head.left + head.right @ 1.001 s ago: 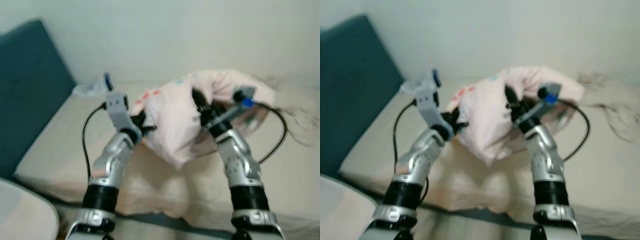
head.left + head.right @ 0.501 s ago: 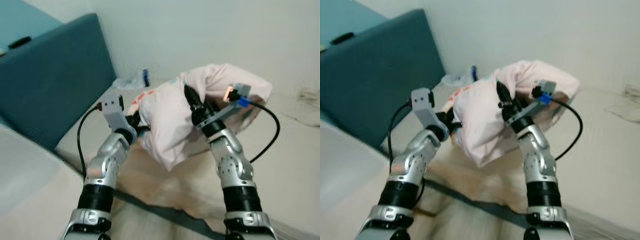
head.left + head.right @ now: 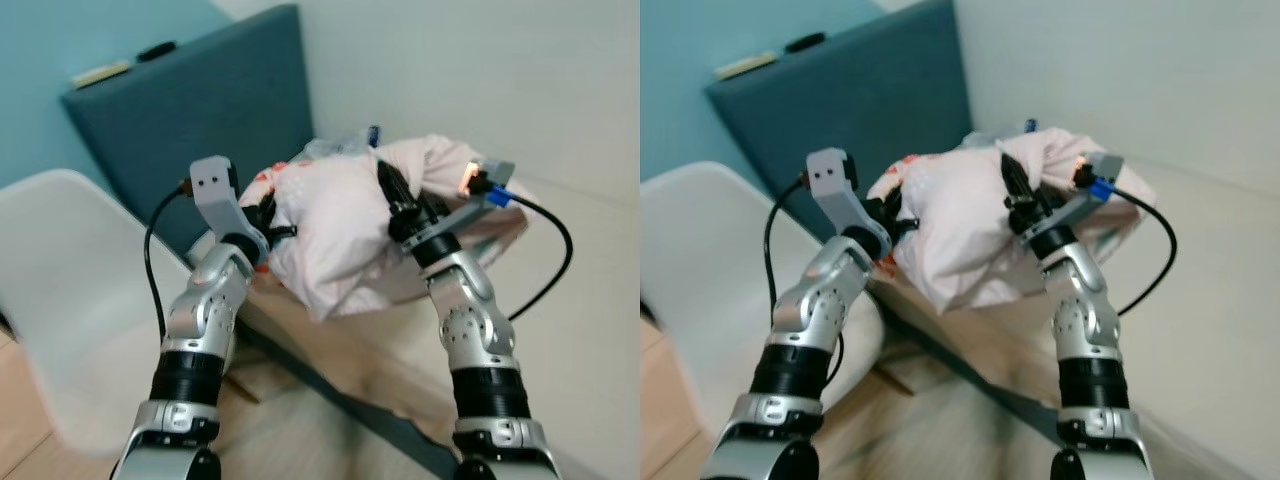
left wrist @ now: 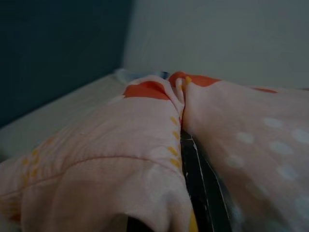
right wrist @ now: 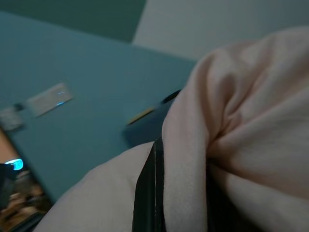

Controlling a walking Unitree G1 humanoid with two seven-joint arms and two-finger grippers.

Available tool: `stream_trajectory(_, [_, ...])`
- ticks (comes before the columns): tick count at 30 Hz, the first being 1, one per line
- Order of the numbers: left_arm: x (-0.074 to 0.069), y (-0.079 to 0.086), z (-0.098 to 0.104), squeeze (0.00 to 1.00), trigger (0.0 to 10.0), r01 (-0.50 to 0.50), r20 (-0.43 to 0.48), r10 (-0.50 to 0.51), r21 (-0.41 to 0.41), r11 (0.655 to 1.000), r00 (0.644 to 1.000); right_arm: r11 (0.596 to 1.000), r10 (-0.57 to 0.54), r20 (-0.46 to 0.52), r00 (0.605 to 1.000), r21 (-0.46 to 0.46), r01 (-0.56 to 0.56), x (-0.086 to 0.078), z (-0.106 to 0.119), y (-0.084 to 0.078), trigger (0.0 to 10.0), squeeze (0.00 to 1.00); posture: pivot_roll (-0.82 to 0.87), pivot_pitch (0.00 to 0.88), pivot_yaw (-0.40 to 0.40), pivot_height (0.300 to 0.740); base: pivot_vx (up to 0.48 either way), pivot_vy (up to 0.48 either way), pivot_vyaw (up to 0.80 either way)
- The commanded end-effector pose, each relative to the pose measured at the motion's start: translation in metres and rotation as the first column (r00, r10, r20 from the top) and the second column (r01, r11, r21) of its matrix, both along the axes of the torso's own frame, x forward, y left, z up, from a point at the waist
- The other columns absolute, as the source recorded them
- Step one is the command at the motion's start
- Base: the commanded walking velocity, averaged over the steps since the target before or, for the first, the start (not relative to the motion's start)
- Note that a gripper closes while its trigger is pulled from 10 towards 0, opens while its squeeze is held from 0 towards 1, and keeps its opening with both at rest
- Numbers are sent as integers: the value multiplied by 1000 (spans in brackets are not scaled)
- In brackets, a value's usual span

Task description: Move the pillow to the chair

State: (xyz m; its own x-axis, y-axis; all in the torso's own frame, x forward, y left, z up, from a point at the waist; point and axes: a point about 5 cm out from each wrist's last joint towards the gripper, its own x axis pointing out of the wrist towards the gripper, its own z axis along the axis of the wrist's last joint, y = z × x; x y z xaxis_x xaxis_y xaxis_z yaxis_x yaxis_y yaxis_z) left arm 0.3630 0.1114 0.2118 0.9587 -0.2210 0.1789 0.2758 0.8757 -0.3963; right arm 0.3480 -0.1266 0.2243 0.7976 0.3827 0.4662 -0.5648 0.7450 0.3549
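The view has swung toward the chair [image 3: 70,300]; left hand [image 3: 268,222] and right hand [image 3: 392,195] pinch the soft, light pillow [image 3: 340,235] at opposite edges.

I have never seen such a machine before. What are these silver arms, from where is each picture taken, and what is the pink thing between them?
These are the two arms of a walking humanoid robot. The two wide pictures come from a stereo camera on its head, looking down. The two dark close pictures come from cameras on its wrists. The left gripper and the right gripper pinch a pink pillow from both sides and hold it lifted above the beige bed. A dark blue headboard stands behind. The white chair, where the pillow should go, is at the robot's left.
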Motion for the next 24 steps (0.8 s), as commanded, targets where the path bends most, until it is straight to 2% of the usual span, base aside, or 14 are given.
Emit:
stream_trajectory(1, [-1,-2,19,0,10000,-4,84,4,4,1000,996,999,53,32,998,-13,-53,-1,7,12,10000,0,-97,70,106,740,0,0,769])
stream_trajectory(14, [-1,-2,20,0,10000,-15,87,13,16,1000,996,998,62,34,997,-8,-62,-2,6,14,10000,0,-93,75,108,740,0,0,769])
stream_trajectory(24, [-1,-7,14,0,10000,-11,69,8,34,999,998,998,70,33,997,-10,-70,-3,4,14,10000,0,-96,73,109,740,0,0,769])
